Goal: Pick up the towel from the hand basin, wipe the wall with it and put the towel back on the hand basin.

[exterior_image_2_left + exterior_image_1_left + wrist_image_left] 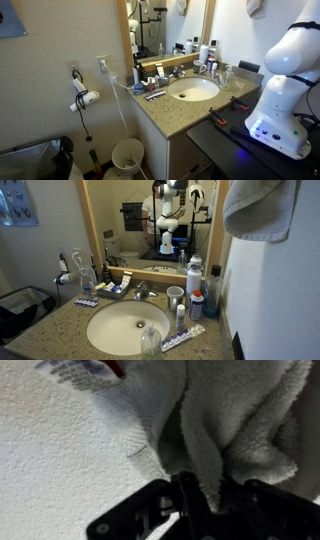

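The pale wall (285,290) is standing beside the speckled worktop (60,332) and its oval basin (112,330). The white towel (262,210) is hanging bunched high by that wall, well above the basin. The claw (188,488) is pinching its folds tight.

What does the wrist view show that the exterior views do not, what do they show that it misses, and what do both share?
Only the wrist view: the claw shut on folds of the towel, and the rough texture of the wall close up. Only the exterior views: the hand basin, the mirror, the hair dryer and the robot's white base. Shared: the white towel, raised up by the wall.
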`<state>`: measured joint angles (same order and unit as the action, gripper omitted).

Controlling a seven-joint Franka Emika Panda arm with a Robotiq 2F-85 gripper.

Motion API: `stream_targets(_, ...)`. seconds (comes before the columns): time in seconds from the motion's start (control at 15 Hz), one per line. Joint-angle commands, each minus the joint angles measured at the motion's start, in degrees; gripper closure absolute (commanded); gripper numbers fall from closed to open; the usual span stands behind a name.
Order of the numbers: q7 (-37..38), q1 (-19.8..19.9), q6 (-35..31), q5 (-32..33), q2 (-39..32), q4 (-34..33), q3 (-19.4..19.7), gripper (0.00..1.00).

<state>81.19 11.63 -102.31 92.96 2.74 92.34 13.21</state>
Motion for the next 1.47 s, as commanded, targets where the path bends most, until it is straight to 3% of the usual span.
stream_targets(0.0, -1.8, 0.25, -0.13, 0.26, 2.2, 3.71, -0.24, 0.96)
stream_targets(1.4, -2.57, -0.25, -0.44, -0.42, 6.35, 9.76, -0.51, 0.96)
